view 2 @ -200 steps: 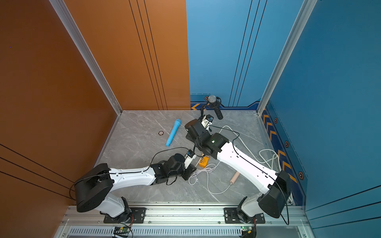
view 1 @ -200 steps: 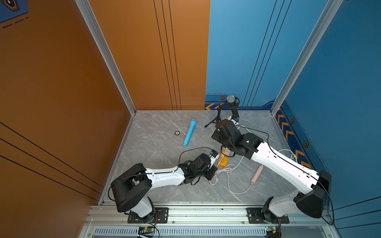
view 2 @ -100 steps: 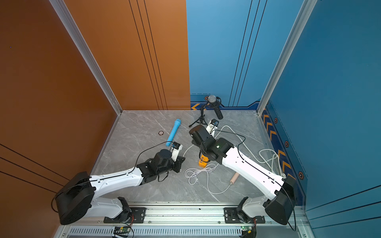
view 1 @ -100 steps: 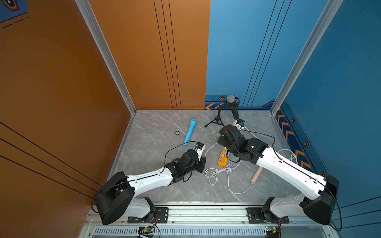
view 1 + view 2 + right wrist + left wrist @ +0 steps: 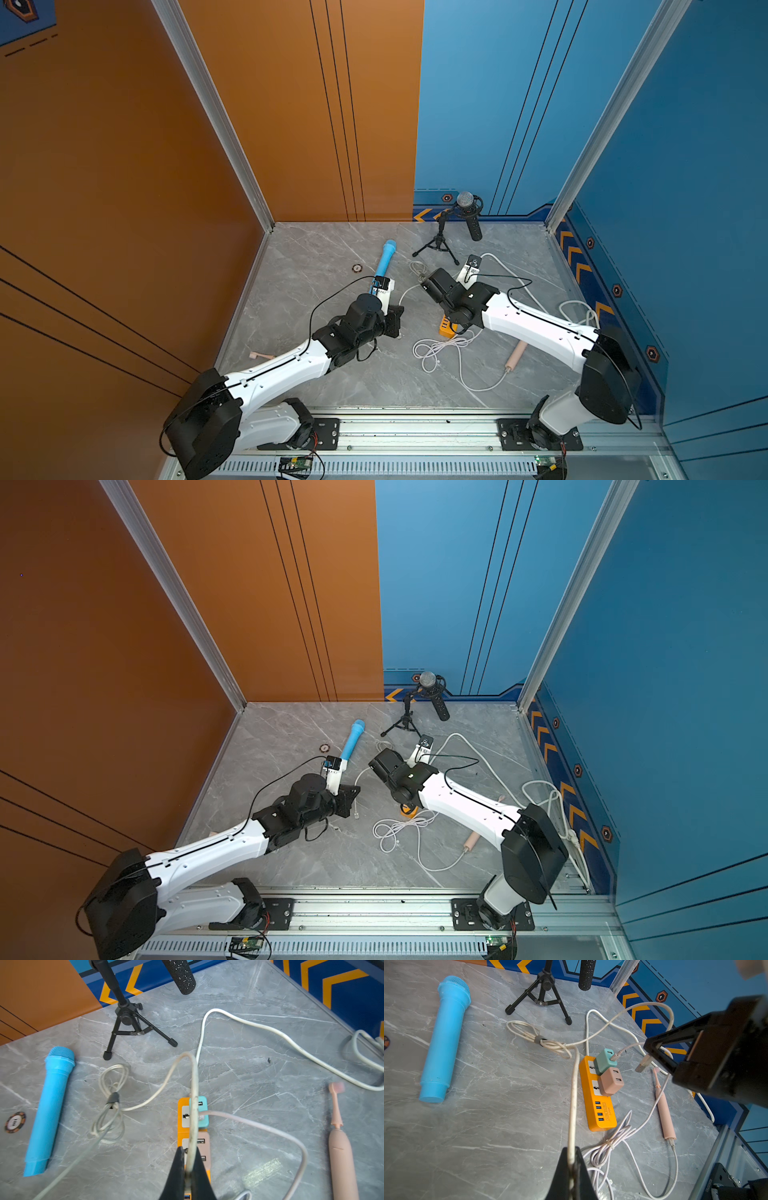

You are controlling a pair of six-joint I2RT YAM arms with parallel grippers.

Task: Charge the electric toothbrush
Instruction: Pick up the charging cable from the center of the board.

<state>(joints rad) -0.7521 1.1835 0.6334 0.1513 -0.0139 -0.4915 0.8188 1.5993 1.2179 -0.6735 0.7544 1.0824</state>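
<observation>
The pink electric toothbrush (image 5: 515, 357) (image 5: 664, 1113) (image 5: 340, 1157) lies flat to the right of the orange power strip (image 5: 600, 1109) (image 5: 180, 1103). A pale pink cable (image 5: 643, 1124) runs from its base to the teal adapter (image 5: 604, 1059) on the strip. Beside that sits a brown-pink adapter (image 5: 611, 1082). My left gripper (image 5: 572, 1159) (image 5: 395, 324) is shut on one end of a dirty white cable (image 5: 572, 1105), left of the strip. My right gripper (image 5: 188, 1155) (image 5: 652, 1051) hangs over the strip, shut on the same cable's USB plug (image 5: 642, 1065).
A blue toy microphone (image 5: 384, 262) and a poker chip (image 5: 356, 268) lie at the back left. A black microphone on a tripod (image 5: 465, 212) stands at the back. The strip's thick white cord (image 5: 519, 282) loops to the right wall. A small pink piece (image 5: 262, 355) lies near the left wall.
My left gripper has shut on the white cable and pulled away leftward from the power strip. My right gripper has come down and across over the strip, still gripping the plug end.
</observation>
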